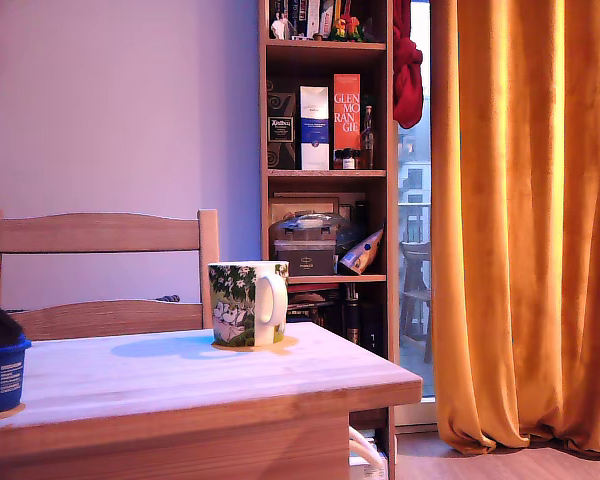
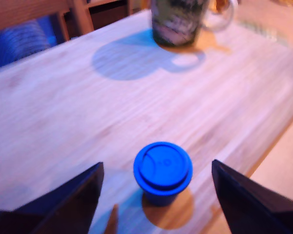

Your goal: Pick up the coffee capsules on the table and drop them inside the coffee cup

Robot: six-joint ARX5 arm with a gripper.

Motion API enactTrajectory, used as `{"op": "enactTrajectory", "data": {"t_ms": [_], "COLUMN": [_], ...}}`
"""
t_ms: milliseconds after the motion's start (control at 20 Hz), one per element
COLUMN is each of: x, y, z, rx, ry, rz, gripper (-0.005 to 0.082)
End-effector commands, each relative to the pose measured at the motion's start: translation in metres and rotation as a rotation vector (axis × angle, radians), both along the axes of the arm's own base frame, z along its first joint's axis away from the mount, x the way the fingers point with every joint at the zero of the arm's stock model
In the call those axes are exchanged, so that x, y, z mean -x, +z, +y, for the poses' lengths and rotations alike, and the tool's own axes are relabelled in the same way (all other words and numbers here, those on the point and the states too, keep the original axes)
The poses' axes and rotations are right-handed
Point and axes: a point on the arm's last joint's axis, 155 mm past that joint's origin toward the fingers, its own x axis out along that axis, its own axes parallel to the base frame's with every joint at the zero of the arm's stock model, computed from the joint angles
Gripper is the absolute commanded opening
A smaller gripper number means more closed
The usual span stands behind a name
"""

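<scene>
White printed coffee cup standing upright on the pale wooden bench, handle toward the exterior view's right, near the far edge. Blue coffee capsule at the exterior view's left edge, partly cut off, a dark shape directly above it. Behind: slat-back chair, stocked bookshelf, orange curtain.

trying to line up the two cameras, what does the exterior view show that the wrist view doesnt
Only the exterior view shows the bookshelf, the orange curtain and the whole chair back. Only the wrist view shows the capsule's round top and both open fingers either side of it, not touching it. Both show the coffee capsule, cut off at the exterior view's left edge, the coffee cup standing apart from it, and the table.
</scene>
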Motion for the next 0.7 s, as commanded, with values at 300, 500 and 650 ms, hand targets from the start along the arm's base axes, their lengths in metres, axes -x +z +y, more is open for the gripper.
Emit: {"op": "enactTrajectory", "data": {"t_ms": [300, 500, 650], "x": [-0.010, -0.016, -0.019], "y": [-0.011, -0.015, -0.017], "z": [-0.005, -0.004, -0.004], "rx": [-0.084, -0.088, -0.104], "ry": [-0.059, -0.049, -0.056], "rz": [-0.044, -0.040, -0.050], "gripper": [0.0637, 0.0637, 0.0637]}}
